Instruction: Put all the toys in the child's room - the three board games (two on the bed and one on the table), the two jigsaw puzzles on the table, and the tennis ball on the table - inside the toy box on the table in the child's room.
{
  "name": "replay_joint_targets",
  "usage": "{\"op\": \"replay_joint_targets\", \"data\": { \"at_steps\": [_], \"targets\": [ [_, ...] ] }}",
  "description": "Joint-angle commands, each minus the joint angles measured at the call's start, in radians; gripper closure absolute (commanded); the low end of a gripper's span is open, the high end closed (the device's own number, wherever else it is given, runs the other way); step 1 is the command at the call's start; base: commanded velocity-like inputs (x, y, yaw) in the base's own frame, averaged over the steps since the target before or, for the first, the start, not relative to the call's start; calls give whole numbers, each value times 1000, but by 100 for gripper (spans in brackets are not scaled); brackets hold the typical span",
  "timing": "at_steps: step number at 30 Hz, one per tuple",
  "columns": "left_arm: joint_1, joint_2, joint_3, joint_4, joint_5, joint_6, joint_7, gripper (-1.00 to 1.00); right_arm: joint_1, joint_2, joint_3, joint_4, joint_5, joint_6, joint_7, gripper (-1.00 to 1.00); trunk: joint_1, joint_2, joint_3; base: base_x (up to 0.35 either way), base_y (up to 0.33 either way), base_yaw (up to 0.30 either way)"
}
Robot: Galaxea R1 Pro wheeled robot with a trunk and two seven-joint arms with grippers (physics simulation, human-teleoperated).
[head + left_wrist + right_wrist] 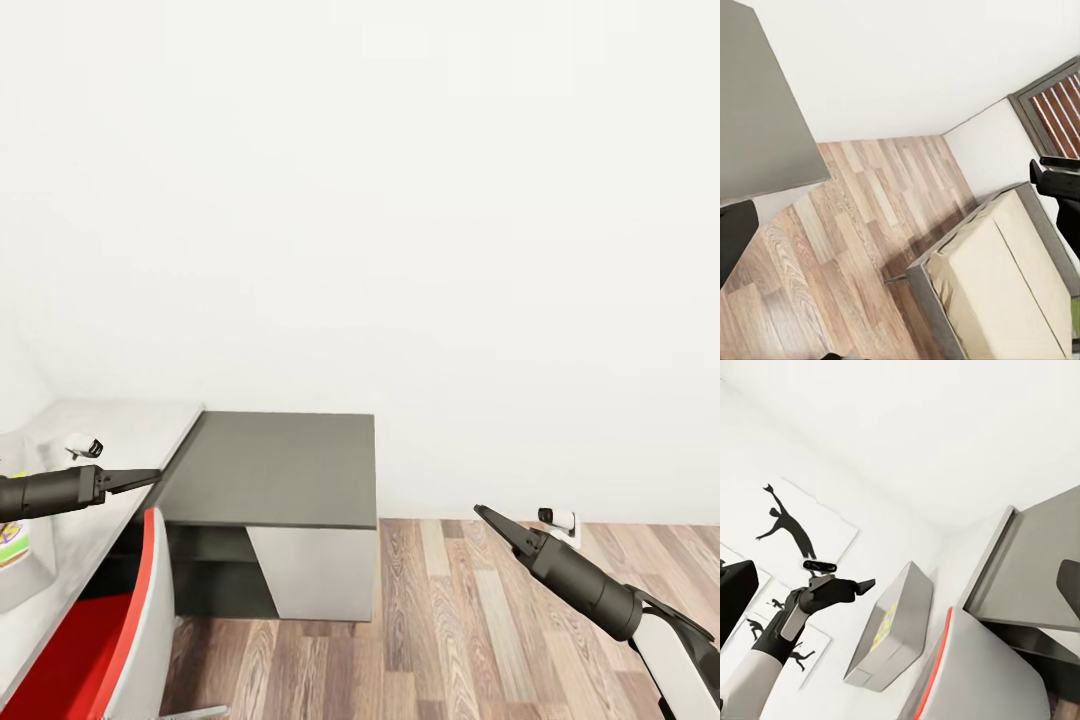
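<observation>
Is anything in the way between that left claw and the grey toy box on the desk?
Nothing visible stands between them. In the head view the left gripper hangs over the pale table, with the toy box just below its arm at the frame's edge. The red chair sits lower, beside the table.
</observation>
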Motion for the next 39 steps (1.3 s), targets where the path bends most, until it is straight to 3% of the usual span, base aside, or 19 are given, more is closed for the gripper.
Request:
{"op": "replay_joint_targets", "data": {
  "at_steps": [1, 11, 22, 39],
  "targets": [
    [-1, 0, 0, 0, -1, 11, -4, -100, -1, 0, 0, 0, -5, 6, 0, -100, 0, -2, -1, -145, 0, 0],
    [-1, 0, 0, 0, -1, 11, -4, -100, -1, 1, -1, 0, -4, 6, 1, -100, 0, -2, 16, -73, -15, 0],
    [-1, 0, -2, -3, -2, 10, -4, -100, -1, 1, -1, 0, 15, 5, 1, -100, 0, -2, 34, -25, -234, 0],
    [-1, -2, -5, -6, -2, 9, -4, -100, -1, 1, 0, 0, 17, 5, 1, -100, 0, -2, 62, -205, -173, 0]
  ]
}}
